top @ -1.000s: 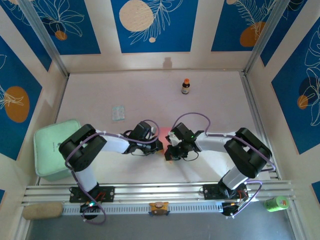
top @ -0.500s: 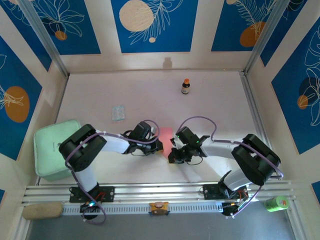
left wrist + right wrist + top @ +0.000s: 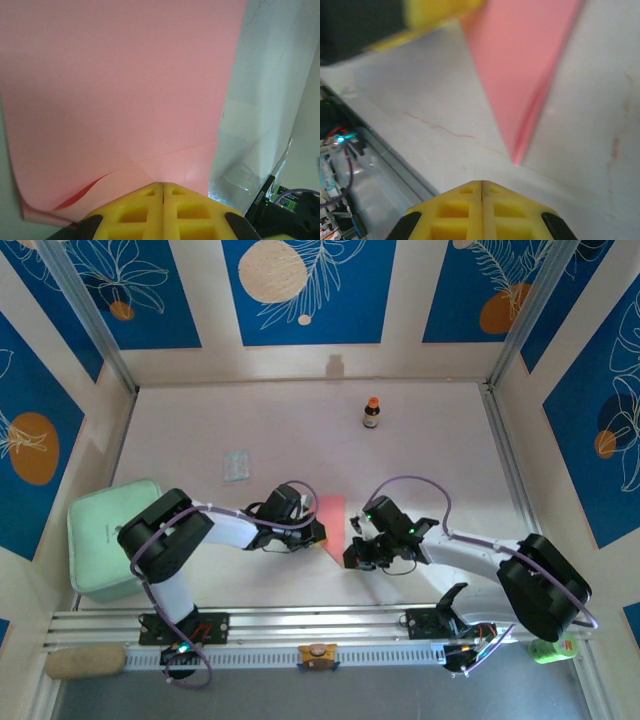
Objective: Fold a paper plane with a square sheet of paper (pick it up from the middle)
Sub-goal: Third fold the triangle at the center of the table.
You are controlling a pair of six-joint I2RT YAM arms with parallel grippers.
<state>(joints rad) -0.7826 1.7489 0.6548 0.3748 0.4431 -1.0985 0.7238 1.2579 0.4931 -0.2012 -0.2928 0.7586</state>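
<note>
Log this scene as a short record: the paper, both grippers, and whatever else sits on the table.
paper: pink, partly folded to a sharp tip, lying on the table between the arms
left gripper: fingers shut, at the paper's edge
right gripper: fingers shut, just short of the paper's tip, not touching
other items: bottle at the far side; packet left of centre; green box at the left edge

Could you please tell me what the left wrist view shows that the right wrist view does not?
Left wrist: the pink paper as a broad flat panel with a curled flap by the shut left pincer. Right wrist: the paper's sharp tip pointing toward the shut right pincer, plus the edge rail. Both: the same paper on the white table.
</note>
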